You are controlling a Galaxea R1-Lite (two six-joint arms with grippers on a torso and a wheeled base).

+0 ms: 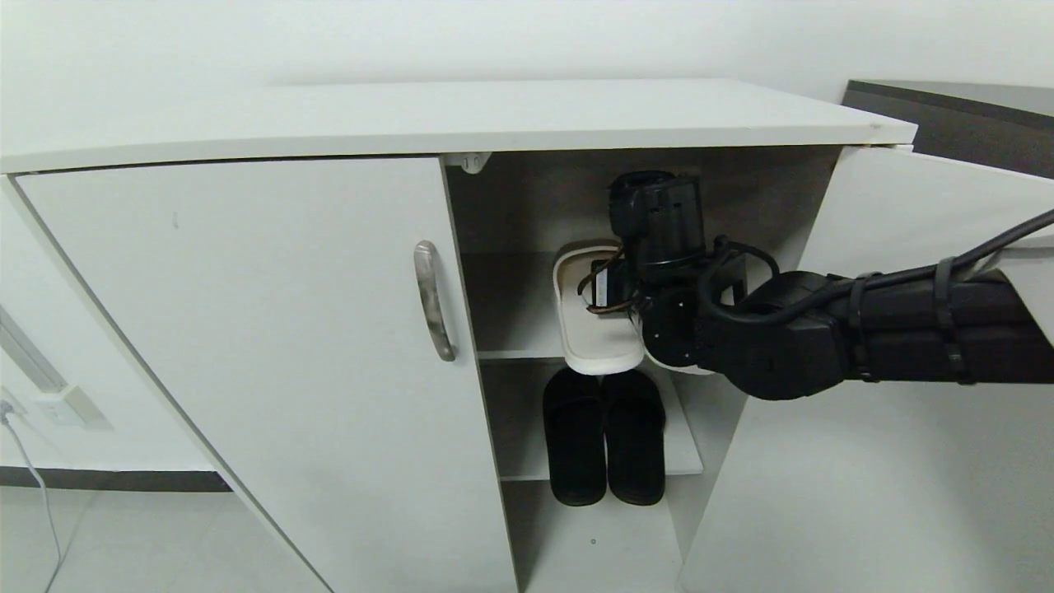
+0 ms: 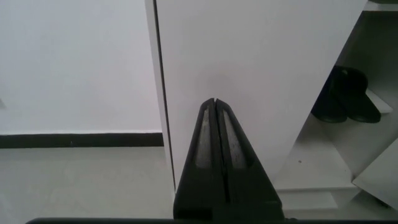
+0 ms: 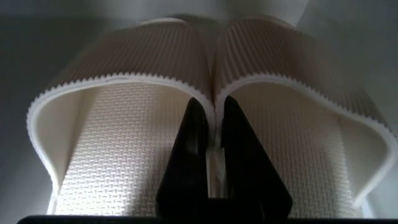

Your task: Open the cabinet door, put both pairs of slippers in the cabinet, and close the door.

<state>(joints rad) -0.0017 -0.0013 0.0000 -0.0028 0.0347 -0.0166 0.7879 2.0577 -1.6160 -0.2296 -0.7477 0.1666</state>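
Head view shows you the white two-door cabinet [image 1: 494,115] across the whole frame. Its left door [image 1: 247,329] fills the left half and is closed, with a curved silver metal handle [image 1: 434,301] near its inner edge. Its right door [image 1: 906,214], at the right edge, stands swung open.

The black right arm [image 1: 823,329] comes in from the right edge, and its wrist is inside the open bay at centre, over the upper shelf [image 1: 515,329]. There you see the pair of cream-white ribbed rubber slippers [image 1: 589,338], heels hanging past the shelf's front edge and partly hidden by the wrist. You cannot tell whether the soles rest on the board.

Just below, at lower centre, the pair of plain black slippers [image 1: 605,445] sits on the lower shelf [image 1: 683,453]. They lie side by side and touching, with the heels past the front edge.

In the right wrist view, the right pincer [image 3: 214,109] is almost closed. It pinches the adjoining inner strap edges of the two cream-white slippers between its fingers.

In the left wrist view, the left pincer [image 2: 214,102] is fully closed, fingers pressed together with nothing between them. It is in front of the closed left door, apart from it.
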